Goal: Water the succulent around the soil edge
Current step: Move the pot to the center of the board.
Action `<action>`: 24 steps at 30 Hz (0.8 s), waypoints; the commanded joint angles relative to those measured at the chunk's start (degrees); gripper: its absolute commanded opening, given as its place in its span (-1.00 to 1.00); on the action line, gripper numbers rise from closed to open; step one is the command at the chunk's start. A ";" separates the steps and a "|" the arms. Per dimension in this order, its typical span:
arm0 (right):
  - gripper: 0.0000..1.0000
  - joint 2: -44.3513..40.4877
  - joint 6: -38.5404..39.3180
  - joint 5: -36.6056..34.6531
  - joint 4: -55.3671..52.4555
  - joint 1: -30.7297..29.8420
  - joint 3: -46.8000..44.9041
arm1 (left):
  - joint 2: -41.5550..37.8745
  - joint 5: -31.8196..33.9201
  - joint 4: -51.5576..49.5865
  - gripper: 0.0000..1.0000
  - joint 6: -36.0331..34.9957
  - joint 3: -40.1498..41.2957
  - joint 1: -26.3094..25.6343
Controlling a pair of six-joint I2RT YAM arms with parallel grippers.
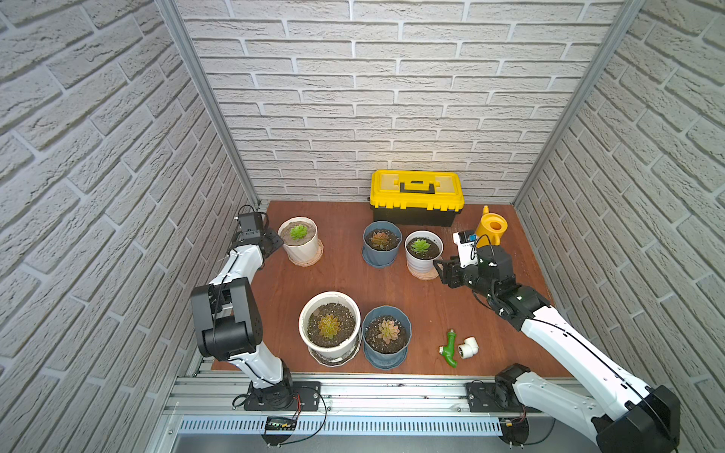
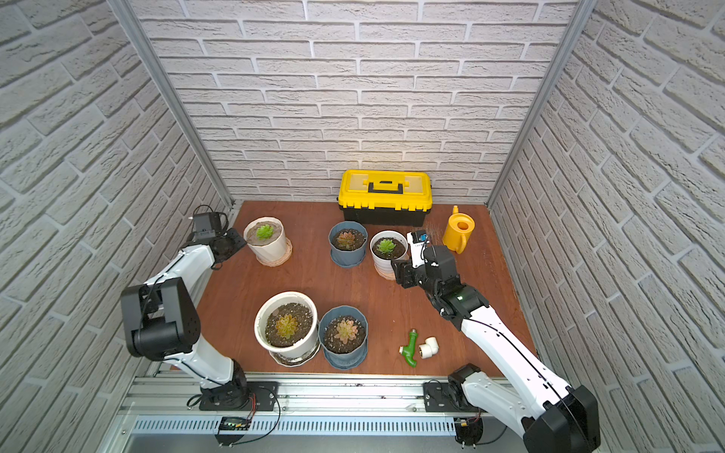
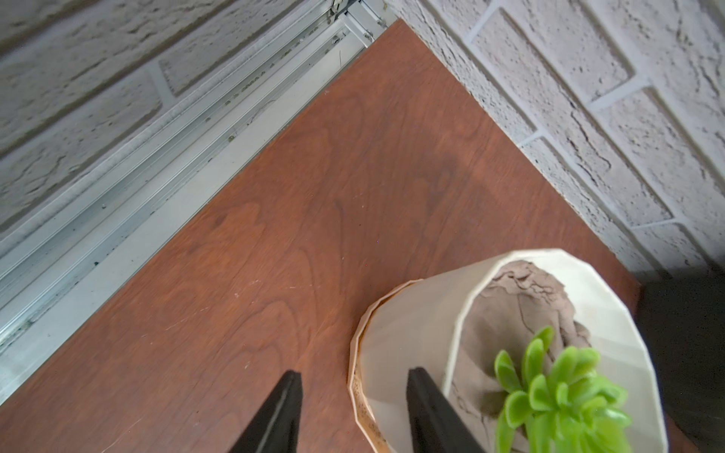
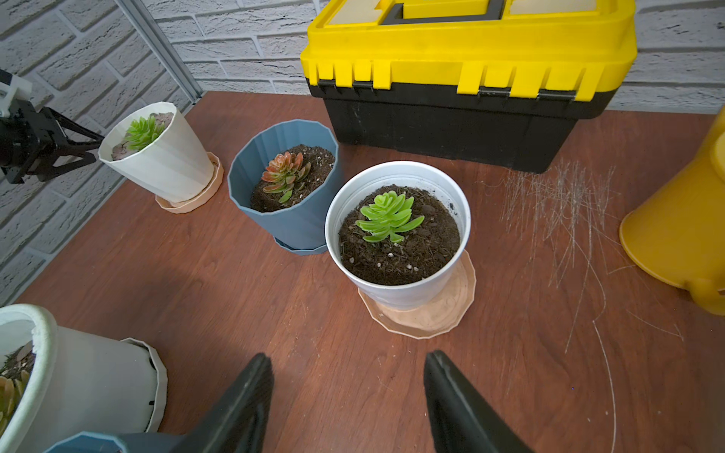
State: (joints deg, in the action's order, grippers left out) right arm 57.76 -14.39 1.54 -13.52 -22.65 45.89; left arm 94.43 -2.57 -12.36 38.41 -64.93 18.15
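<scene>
Succulent [image 4: 386, 215] in white pot [image 4: 392, 292], between blue pot [image 4: 290, 219] and can [image 1: 492, 229], back right of surface [image 4: 274, 313]. Right hand [image 4: 348, 357] empty, jaws wide; left hand [image 3: 355, 372] empty, part-open. Advise: grip can by handle [image 2: 463, 246] firmly, pour along rim.

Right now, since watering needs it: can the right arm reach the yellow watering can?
Probably yes: the right gripper is open and empty, and the watering can stands beside its wrist, nothing between, though the jaws point away.

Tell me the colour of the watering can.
Yellow; the watering can shows best in a top view.
</scene>
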 commanded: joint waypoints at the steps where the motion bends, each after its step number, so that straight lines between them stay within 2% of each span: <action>1: 0.33 0.16 -0.11 0.92 3.52 -0.79 -0.34 | -3.31 2.50 2.01 -0.03 0.60 0.41 -0.17; 4: 0.34 0.34 0.02 1.01 3.92 -1.17 -0.38 | -5.03 2.00 2.85 -0.01 0.71 0.63 -0.21; 7: 0.35 0.34 0.33 1.65 4.33 -1.68 -0.38 | -4.30 -1.84 5.24 -0.01 1.14 0.22 -0.23; 12: 0.41 0.84 3.03 6.17 6.22 -3.10 -0.47 | 2.96 -8.01 3.48 -0.06 0.83 -4.61 -0.23; 15: 0.47 0.54 5.24 9.52 8.86 -4.80 -1.32 | 6.20 -9.55 2.99 -0.19 1.10 -6.03 -0.30; 16: 0.65 0.12 5.98 9.79 10.04 -5.67 -1.81 | 6.79 -9.71 3.09 -0.23 1.29 -6.17 -0.37; 17: 1.00 -0.38 6.76 9.80 11.15 -6.48 -2.39 | 7.22 -9.52 3.18 -0.27 1.31 -6.20 -0.53; 24: 1.00 -3.76 9.64 13.07 17.69 -8.95 -6.25 | 8.17 -5.83 0.32 -0.58 -0.96 -7.50 -2.21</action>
State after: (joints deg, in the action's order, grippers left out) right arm 56.10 -7.01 11.55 -2.96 -30.98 40.93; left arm 102.28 -9.98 -10.70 38.94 -70.87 16.93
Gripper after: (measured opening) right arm 0.999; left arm 0.221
